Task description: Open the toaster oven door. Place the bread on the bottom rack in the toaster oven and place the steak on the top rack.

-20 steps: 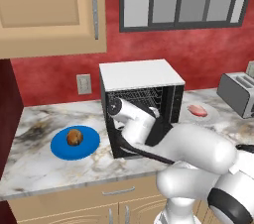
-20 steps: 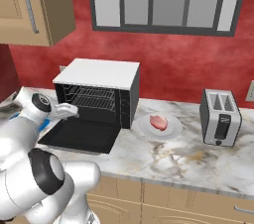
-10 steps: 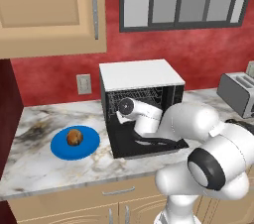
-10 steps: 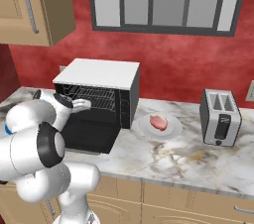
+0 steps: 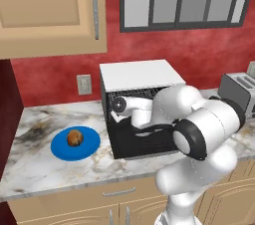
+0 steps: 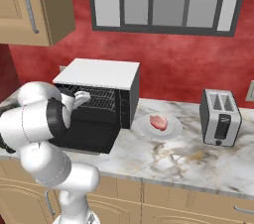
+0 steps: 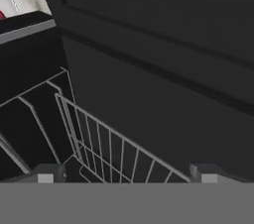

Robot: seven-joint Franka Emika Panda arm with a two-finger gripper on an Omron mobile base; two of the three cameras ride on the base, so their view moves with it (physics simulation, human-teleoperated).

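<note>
Gripper [image 7: 126,173] at the toaster oven's opening
Jaws spread wide, holding nothing, above a wire rack [image 7: 106,151]; dark oven floor and lowered door close ahead.

The arm now folds in closer to the toaster oven [image 5: 139,77]. Its hand, previously over the lowered toaster oven door [image 5: 149,144], now points into the cavity beside the wire racks [image 7: 104,143].
</note>
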